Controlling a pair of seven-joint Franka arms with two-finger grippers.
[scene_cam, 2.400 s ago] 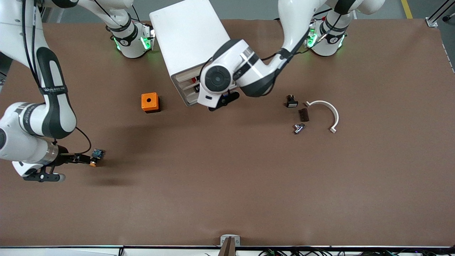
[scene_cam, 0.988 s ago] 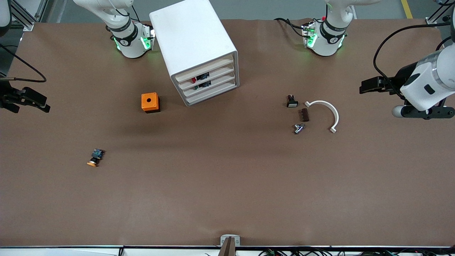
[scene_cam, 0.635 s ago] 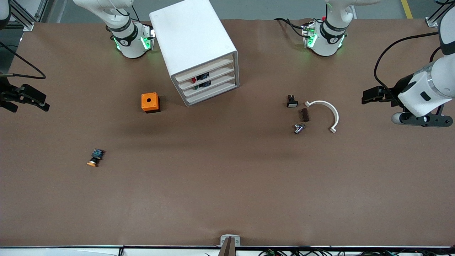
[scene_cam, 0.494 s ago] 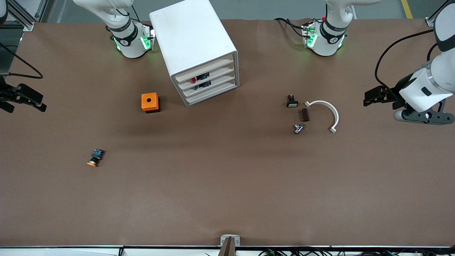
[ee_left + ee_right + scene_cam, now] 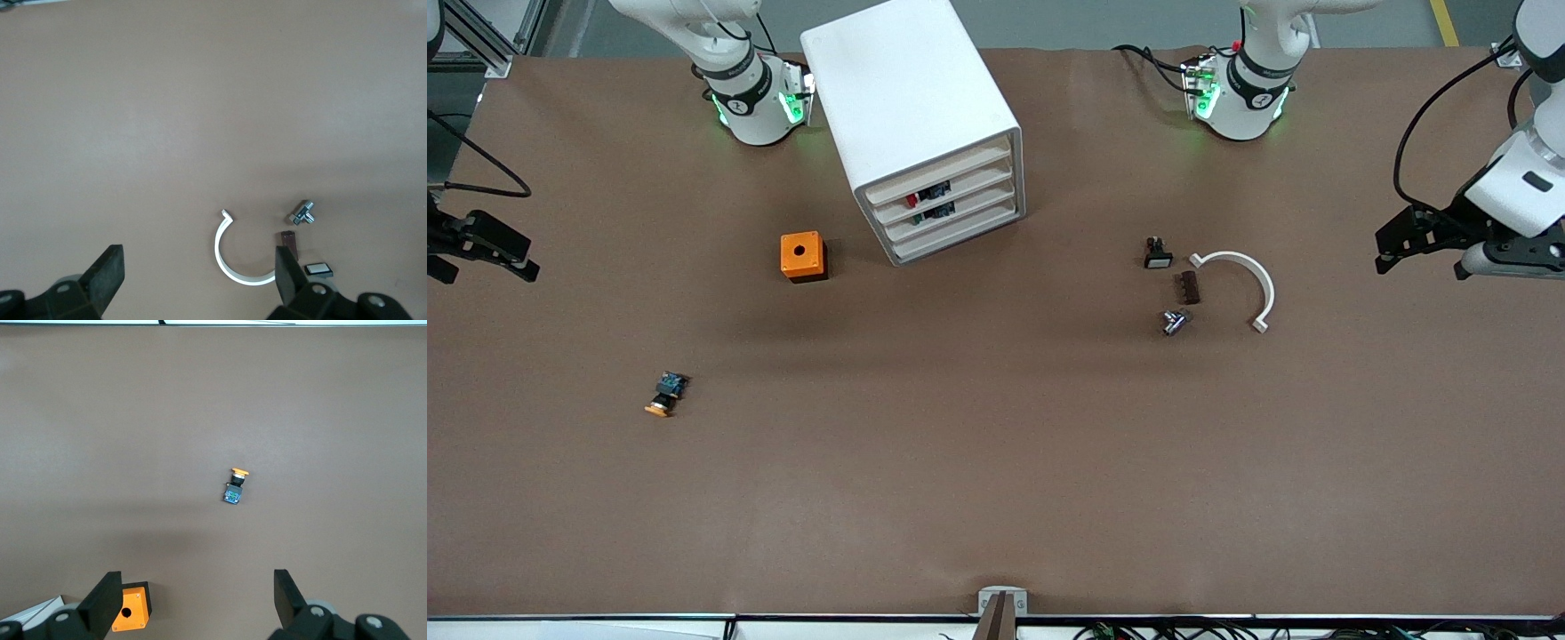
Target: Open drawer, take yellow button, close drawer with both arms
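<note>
The white cabinet [image 5: 907,89] stands between the arm bases, and its top drawer [image 5: 938,169] sits flush with the three below. The button [image 5: 663,396] lies alone on the table toward the right arm's end, nearer the front camera than the orange cube; it also shows in the right wrist view [image 5: 235,487]. My right gripper [image 5: 485,258] hangs open and empty high over the table edge at that end, its wrist view [image 5: 197,600] showing the jaws wide apart. My left gripper [image 5: 1392,244] is open and empty over the left arm's end, as its wrist view [image 5: 197,277] shows.
An orange cube with a black hole [image 5: 803,256] sits beside the cabinet front. Toward the left arm's end lie a white curved strip [image 5: 1249,283], a small black-and-white part [image 5: 1157,255], a brown piece [image 5: 1186,287] and a metal part [image 5: 1175,320].
The right gripper let go of the button and drew back to its table end. The left arm left the cabinet front and swung out to its own end, still drifting outward.
</note>
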